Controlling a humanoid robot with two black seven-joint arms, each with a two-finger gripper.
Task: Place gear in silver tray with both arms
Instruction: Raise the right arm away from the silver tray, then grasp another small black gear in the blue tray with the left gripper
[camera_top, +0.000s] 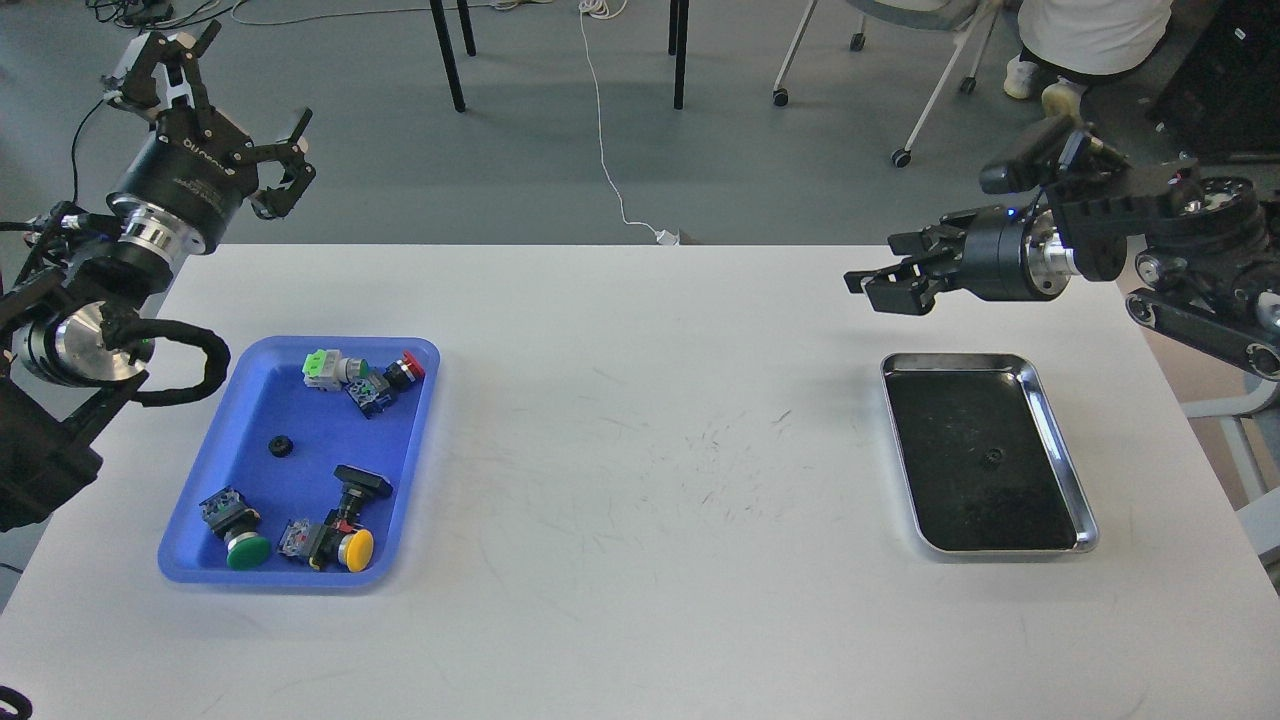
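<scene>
Gear (992, 458): small, dark, round, lying mid-tray (1060, 440) at left of frame. Left gripper (250, 150) spread wide, empty; right gripper (885, 283) slightly parted, empty.

Grey floor (500, 150) beyond the white table (640, 600), with black furniture legs (448, 60), a white cable (600, 120) and a wheeled chair (900, 60).

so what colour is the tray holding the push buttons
Blue, seen clearly in the head view.
</scene>
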